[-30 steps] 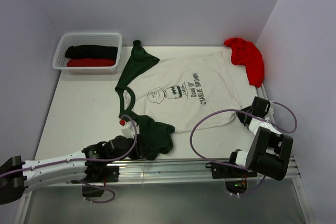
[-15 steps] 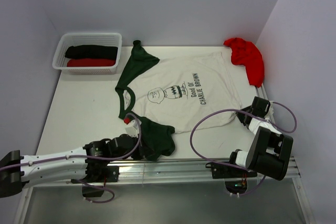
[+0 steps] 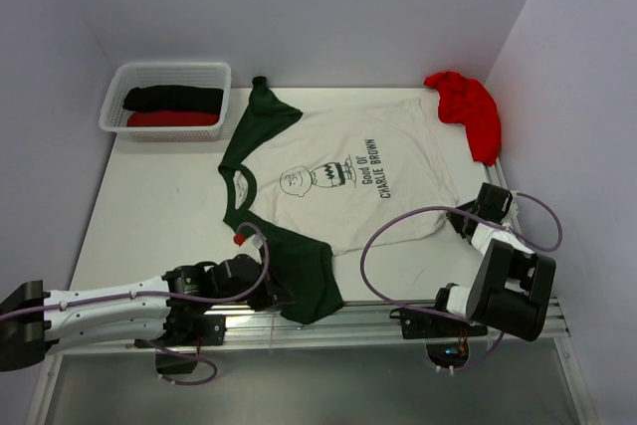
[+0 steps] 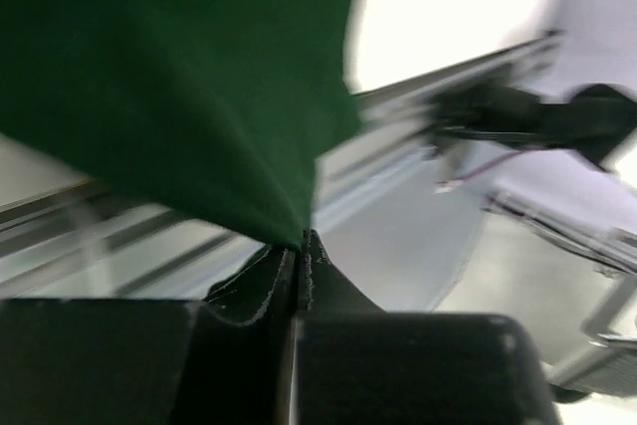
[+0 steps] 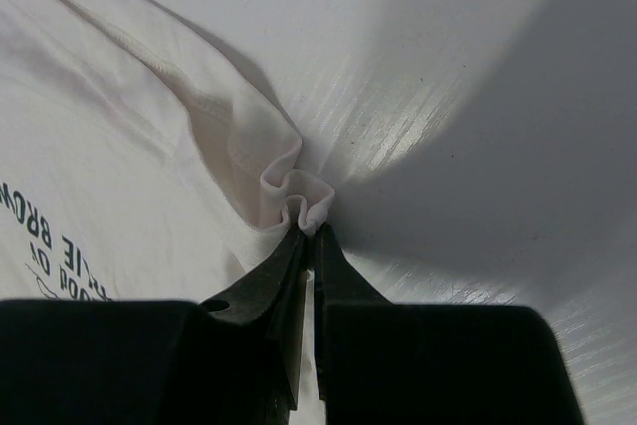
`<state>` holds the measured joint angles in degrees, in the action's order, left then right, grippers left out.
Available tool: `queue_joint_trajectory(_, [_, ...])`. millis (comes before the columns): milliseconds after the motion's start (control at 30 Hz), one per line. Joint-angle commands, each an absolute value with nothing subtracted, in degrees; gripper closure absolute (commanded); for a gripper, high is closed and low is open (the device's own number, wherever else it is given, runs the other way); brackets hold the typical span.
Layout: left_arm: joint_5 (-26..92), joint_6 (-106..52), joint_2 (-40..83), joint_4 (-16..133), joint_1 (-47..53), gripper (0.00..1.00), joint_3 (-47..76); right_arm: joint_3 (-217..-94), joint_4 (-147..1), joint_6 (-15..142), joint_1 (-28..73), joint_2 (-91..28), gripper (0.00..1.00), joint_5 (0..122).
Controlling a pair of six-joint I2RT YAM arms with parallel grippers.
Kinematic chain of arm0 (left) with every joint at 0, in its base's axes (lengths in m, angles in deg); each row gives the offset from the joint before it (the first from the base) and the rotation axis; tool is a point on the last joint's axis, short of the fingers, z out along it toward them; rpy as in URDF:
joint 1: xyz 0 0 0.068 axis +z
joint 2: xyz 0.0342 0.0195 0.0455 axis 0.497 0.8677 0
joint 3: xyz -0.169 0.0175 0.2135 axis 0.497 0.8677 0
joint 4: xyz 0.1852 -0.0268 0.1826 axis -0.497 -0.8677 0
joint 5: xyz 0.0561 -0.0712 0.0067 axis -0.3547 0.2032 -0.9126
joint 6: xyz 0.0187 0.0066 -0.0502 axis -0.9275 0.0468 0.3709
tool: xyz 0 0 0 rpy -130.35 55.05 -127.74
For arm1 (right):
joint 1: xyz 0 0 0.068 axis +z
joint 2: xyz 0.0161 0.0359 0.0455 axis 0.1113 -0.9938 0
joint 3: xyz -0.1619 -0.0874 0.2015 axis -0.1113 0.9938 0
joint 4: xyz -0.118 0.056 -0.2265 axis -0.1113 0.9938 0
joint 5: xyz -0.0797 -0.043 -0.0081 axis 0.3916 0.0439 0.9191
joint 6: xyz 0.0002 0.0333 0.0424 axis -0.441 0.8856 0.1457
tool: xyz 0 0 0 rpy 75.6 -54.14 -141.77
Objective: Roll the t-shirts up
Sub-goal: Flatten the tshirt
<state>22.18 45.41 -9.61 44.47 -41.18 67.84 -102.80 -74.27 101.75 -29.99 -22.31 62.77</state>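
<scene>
The cream t-shirt (image 3: pixel 358 181) with the Charlie Brown print lies flat mid-table, one dark green sleeve (image 3: pixel 261 116) pointing back. My left gripper (image 3: pixel 289 303) is shut on the tip of the other green sleeve (image 3: pixel 304 271), drawn out over the table's near edge; the left wrist view shows the gripper (image 4: pixel 302 242) pinching green cloth (image 4: pixel 179 77). My right gripper (image 3: pixel 459 217) is shut on the shirt's hem corner. In the right wrist view the gripper (image 5: pixel 309 233) pinches a bunched fold of cream cloth (image 5: pixel 299 191). The red t-shirt (image 3: pixel 468 106) lies crumpled at the back right corner.
A white mesh basket (image 3: pixel 117 82) at the back left holds a black roll (image 3: pixel 171 98) and a red roll (image 3: pixel 171 118). Walls close the table on the left, back and right. A metal rail (image 3: pixel 378 316) runs along the near edge, with purple cables looping by the right arm.
My left gripper has pulled the near green sleeve out of its bunch toward the near edge and rightward, spreading it flat. The right gripper has not moved.
</scene>
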Motion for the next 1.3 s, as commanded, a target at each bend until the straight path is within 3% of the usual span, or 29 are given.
queue_joint_trajectory(0, [25.6,49.0,-8.5,45.6,-41.6,0.91,70.7,-103.5,-71.8,100.3,-29.3,-23.5,1.0,63.3])
queue_joint_trajectory(133, [25.1,48.7,-9.0,40.7,-44.3,0.66,69.9,-103.7,-71.8,100.3,-29.2,-23.8,1.0,63.3])
queue_joint_trajectory(300, [20.2,47.1,-8.2,37.2,-48.3,0.49,68.4,-103.7,-71.8,100.3,-29.2,-23.8,1.0,63.3])
queue_joint_trajectory(500, [15.9,43.8,-3.8,40.5,-51.7,0.44,67.6,-103.8,-71.8,100.3,-29.2,-23.9,1.0,63.3])
queue_joint_trajectory(700, [13.7,43.8,1.0,42.2,-53.9,0.53,67.1,-103.9,-71.7,100.3,-29.1,-24.0,1.0,63.4])
queue_joint_trajectory(900, [13.2,45.1,1.6,44.8,-55.4,0.72,67.5,-103.9,-71.7,100.3,-29.1,-24.0,1.0,63.4])
queue_joint_trajectory(967, [13.3,46.0,1.4,45.4,-56.0,0.73,67.5,-103.9,-71.7,100.3,-29.1,-24.1,1.0,63.5])
queue_joint_trajectory(1067, [13.9,46.4,1.7,45.1,-56.6,0.85,66.6,-103.9,-71.6,100.3,-29.1,-24.0,1.0,63.5])
queue_joint_trajectory(1133, [14.0,47.2,2.2,42.9,-56.9,0.98,65.1,-103.9,-71.4,100.2,-29.1,-23.9,1.0,63.6])
queue_joint_trajectory(1267, [14.8,49.9,1.8,36.8,-56.9,1.0,59.4,-103.5,-70.1,101.3,-28.9,-22.7,1.0,65.1])
